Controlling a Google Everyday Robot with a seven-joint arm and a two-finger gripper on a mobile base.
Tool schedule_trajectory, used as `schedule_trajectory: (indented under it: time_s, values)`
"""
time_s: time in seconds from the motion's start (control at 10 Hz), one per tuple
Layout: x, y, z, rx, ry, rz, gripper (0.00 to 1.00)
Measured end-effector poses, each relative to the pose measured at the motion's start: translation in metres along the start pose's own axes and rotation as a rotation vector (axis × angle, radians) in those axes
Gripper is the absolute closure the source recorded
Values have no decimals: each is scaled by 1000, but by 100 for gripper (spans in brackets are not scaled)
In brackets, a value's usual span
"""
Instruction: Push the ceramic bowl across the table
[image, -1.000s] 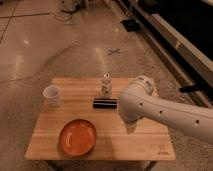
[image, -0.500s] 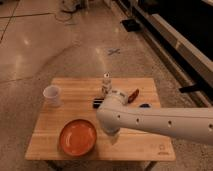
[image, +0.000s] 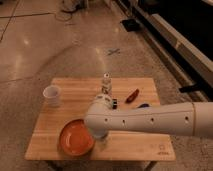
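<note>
My tool (image: 100, 133) sits low just off the right rim of the ceramic bowl (image: 76, 139) (can't tell how open it is), so the bowl's to its left, at the front-left corner of the counter (image: 135, 146).
</note>
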Motion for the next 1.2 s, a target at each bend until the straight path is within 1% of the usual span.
schedule_trajectory:
  time_s: [0.2, 0.4, 0.7, 0.9, 1.2]
  values:
    - [-13, 3, 15, -18, -12, -29, 35]
    - [-21, 3, 26, -29, -19, -48, 35]
    - [-27, -3, 46, -46, -22, -60, 35]
    - [-21, -10, 57, -56, -14, -50, 35]
    - [5, -21, 68, -70, -5, 13, 35]
